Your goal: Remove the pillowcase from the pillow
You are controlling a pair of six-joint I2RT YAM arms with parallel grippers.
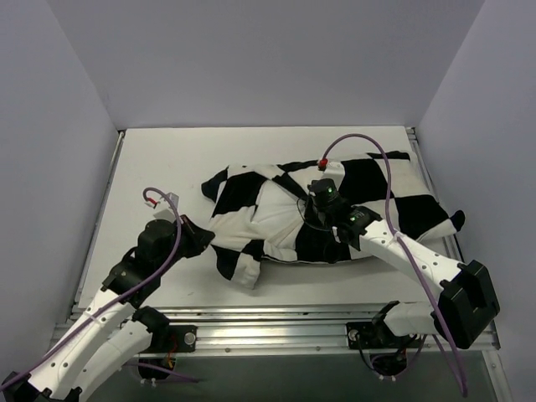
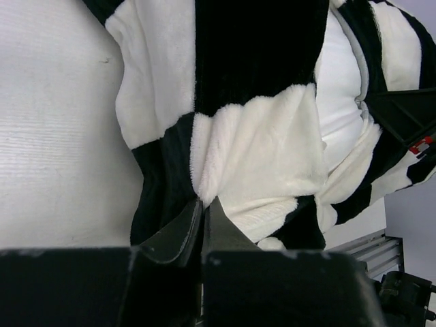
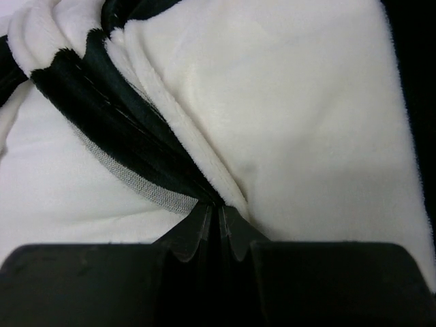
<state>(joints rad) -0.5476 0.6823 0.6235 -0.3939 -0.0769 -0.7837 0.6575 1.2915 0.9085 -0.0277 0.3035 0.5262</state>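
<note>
Midway through the stripping, seen from above: the pillowcase [image 1: 368,188] sprawls bunched across the table [image 1: 159,167], and the pillow [image 1: 270,224] bulges bare through its opening between the two grippers. The left gripper [image 1: 203,237] bites the cover's near-left edge. The right gripper [image 1: 311,208] pinches gathered cloth at mid-pillow.

Left wrist view: the fingers [image 2: 178,231] are clenched on a plush fold where a black square meets a white one. The cover rises ahead of the tips, with bare table to their left.

Right wrist view: the fingers [image 3: 197,235] are clamped on a pleat of the hem, black trim fanning up-left from the tips. The smooth white beyond it is probably the pillow.

Much of the pillow appears to sit inside the cover. The next move likely calls for drawing the cover off one end without either grip slipping.
</note>
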